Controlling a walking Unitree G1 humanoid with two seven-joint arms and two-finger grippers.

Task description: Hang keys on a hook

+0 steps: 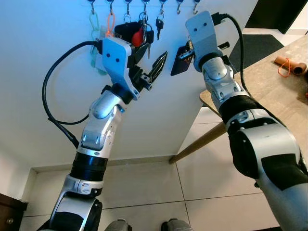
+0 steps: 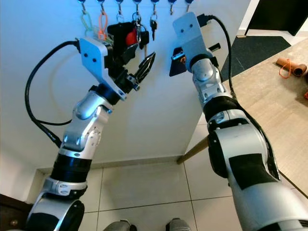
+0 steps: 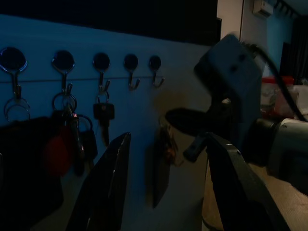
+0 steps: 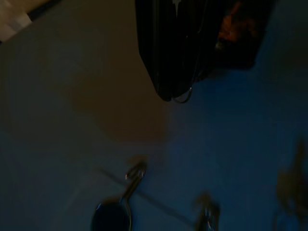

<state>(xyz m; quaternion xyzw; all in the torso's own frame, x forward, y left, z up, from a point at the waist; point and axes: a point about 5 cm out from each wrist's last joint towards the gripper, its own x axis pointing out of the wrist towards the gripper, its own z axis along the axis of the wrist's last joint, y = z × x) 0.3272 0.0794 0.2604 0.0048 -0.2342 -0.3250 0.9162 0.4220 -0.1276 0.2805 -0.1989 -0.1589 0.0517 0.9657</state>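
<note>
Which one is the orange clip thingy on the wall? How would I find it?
Look at the white wall in front of the robot, along the row of hooks at the top. The orange clip hangs second from the left, beside a pale green clip. It is the only orange thing there; its other neighbours are dark keys.

Head stereo pair: both eyes look forward and down from the robot's head along its raised silver arms toward a white wall panel (image 1: 57, 29) carrying a row of small metal hooks (image 1: 127, 6), with pale floor tiles (image 1: 144, 187) below; the two views share this whole scene, slightly offset. Left wrist camera: looks along its two black fingers (image 3: 108, 183), close to the same hook row (image 3: 101, 62). Right wrist camera: dark, very near the wall, facing one round-based hook (image 4: 115, 211).
</note>
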